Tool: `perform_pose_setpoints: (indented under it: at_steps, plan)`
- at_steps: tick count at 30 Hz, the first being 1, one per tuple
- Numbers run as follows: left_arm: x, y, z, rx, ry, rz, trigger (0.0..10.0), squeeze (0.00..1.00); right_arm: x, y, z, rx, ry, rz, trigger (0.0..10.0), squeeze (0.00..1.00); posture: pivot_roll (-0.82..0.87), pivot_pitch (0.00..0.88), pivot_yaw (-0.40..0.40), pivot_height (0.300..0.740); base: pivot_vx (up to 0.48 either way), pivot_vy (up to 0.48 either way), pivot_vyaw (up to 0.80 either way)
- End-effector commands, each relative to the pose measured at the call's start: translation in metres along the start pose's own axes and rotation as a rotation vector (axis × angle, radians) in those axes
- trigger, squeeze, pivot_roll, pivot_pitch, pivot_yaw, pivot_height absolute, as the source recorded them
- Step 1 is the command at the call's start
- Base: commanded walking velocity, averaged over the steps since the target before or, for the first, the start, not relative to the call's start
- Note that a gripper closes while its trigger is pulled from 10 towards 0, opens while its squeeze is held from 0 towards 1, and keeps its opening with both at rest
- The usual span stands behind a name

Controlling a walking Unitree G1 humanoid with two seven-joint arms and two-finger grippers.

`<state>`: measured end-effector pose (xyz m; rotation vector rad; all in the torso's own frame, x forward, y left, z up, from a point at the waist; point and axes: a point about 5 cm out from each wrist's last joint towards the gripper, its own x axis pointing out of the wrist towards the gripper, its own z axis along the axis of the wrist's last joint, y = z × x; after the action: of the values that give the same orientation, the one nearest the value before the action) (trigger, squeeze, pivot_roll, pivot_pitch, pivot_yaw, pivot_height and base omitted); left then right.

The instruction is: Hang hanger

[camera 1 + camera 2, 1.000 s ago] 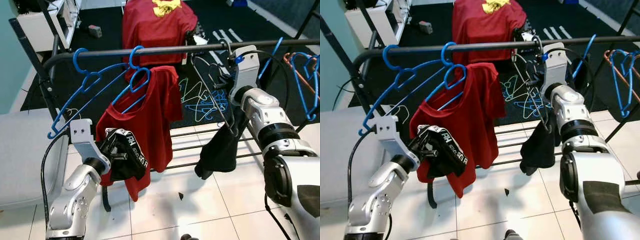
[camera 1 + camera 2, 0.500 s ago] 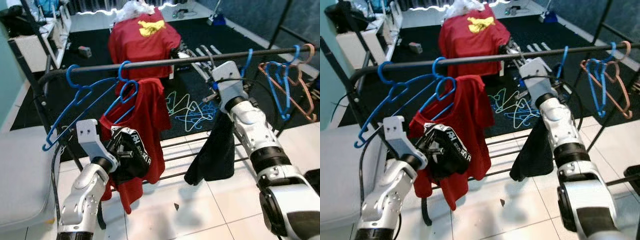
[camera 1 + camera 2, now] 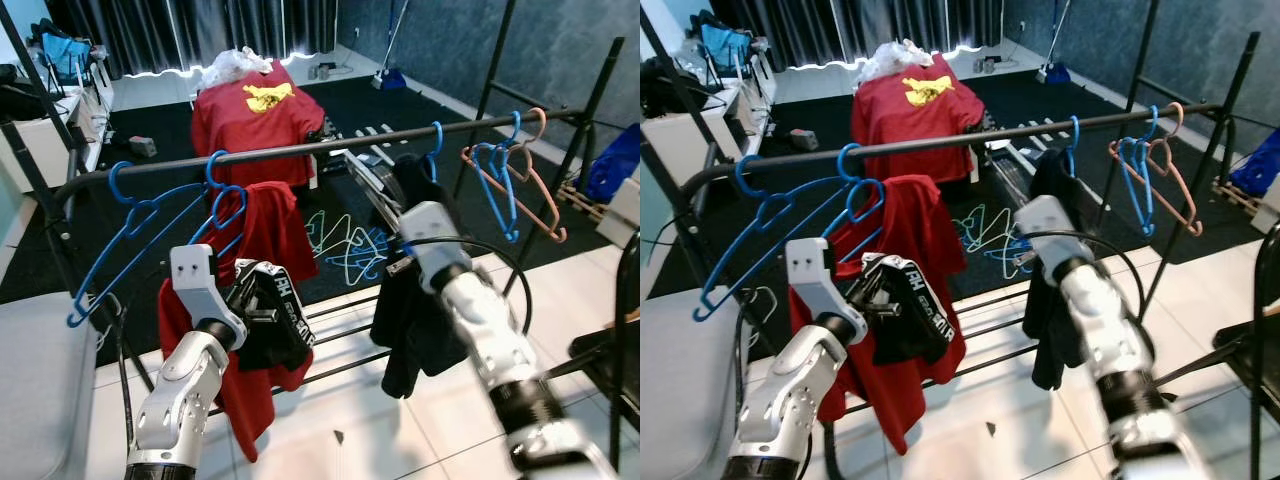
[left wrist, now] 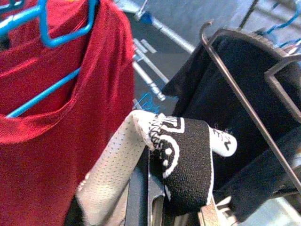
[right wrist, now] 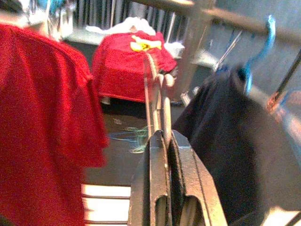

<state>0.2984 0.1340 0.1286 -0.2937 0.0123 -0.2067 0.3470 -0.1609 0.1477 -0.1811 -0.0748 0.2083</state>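
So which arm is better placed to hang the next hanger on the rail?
Right. The right pincer is shut on a hanger near the rail; the left pincer holds a black-and-white garment.

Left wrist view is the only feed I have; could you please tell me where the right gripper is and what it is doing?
Observer: The right gripper is below the black metal rail, beside the hanging black garment, apparently shut on the dark wire hanger.
Operator: Thank you. Is anything hooked over the rail above that garment?
Observer: Yes, a blue plastic hook sits over the rail directly above it.
Operator: And what lies further to the robot's right?
Observer: A blue hanger and an orange hanger hang together near the rail's end.
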Motion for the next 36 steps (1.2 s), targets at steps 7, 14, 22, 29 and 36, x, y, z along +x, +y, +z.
perform_pose_setpoints:
  at_steps: [7,14,22,29,36]
  plan:
    - [0.006,0.011,-0.015,0.131,0.124,0.006,10.0,0.0,-0.019,0.012,-0.007,0.273,0.119,0.164,0.0,0.0,-0.18,0.019,0.05,0.74,0.0,0.0,0.0]
    - [0.003,0.016,-0.033,0.137,0.226,0.06,10.0,0.0,-0.04,0.019,-0.052,0.262,0.286,0.07,10.0,0.0,-0.09,0.002,-0.056,0.74,0.0,0.0,0.0]
    - [-0.003,0.021,-0.033,0.155,0.224,0.127,10.0,0.0,-0.024,0.04,-0.053,0.283,0.336,0.18,10.0,0.0,-0.05,0.052,-0.106,0.74,0.0,0.0,0.0]
    - [-0.005,0.014,-0.029,0.163,0.19,0.142,10.0,0.0,-0.022,0.038,-0.051,0.307,0.315,0.197,10.0,0.0,0.0,0.055,-0.13,0.74,0.0,0.0,0.0]
    - [-0.004,0.013,-0.025,0.165,0.183,0.135,10.0,0.0,-0.022,0.046,-0.056,0.318,0.306,0.189,10.0,0.0,0.01,0.049,-0.073,0.74,0.0,0.0,0.0]
